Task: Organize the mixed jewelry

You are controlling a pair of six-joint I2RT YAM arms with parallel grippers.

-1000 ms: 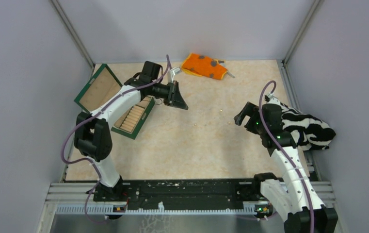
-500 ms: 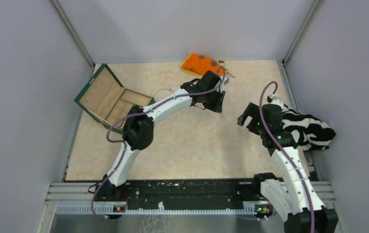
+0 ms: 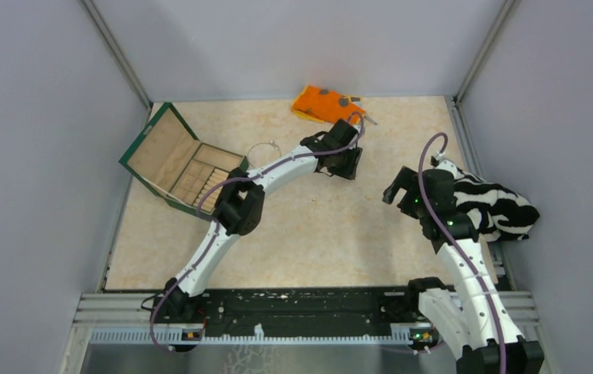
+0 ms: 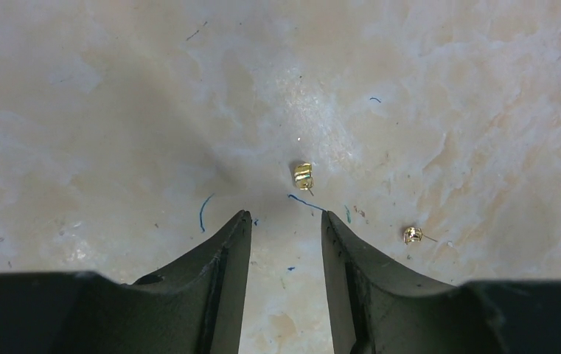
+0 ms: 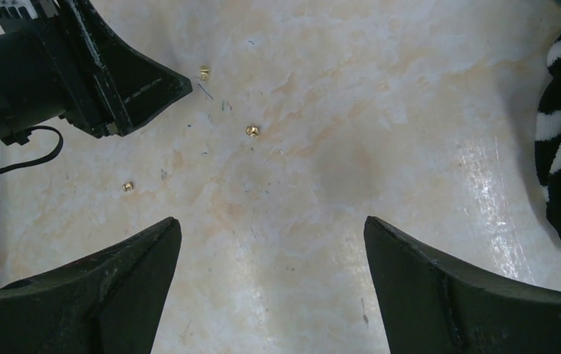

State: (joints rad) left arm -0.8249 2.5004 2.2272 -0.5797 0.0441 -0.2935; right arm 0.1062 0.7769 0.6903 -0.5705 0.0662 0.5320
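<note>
- We see the left jaws partly open in the left wrist view. Nothing sits between them, and their tips are low over the desk [image 3: 316, 234].
- A small gold piece [image 4: 303, 175] lies on the desk just past those tips, a little toward the right-hand tip, and touches neither.
- A second gold piece [image 4: 411, 234] lies farther right, apart from the jaws.
- In the right wrist view we find a third gold piece [image 5: 127, 186], set apart from the other two and nearer the green box.
- The right jaws are spread wide and hold nothing. They hang above bare desk, with the gold pieces beyond them.
- The wire bangle hoop [image 3: 262, 148] lies flat on the desk just beside the green box [image 3: 176, 167], close against the left arm [image 3: 277, 167].
- The green box stands open at the left side of the desk, its lid tipped back.
- The orange spotted cloth [image 3: 324, 104] lies at the far edge, just behind the left wrist.
- The striped cloth [image 3: 495, 206] is bunched at the right edge, next to the right arm.
</note>
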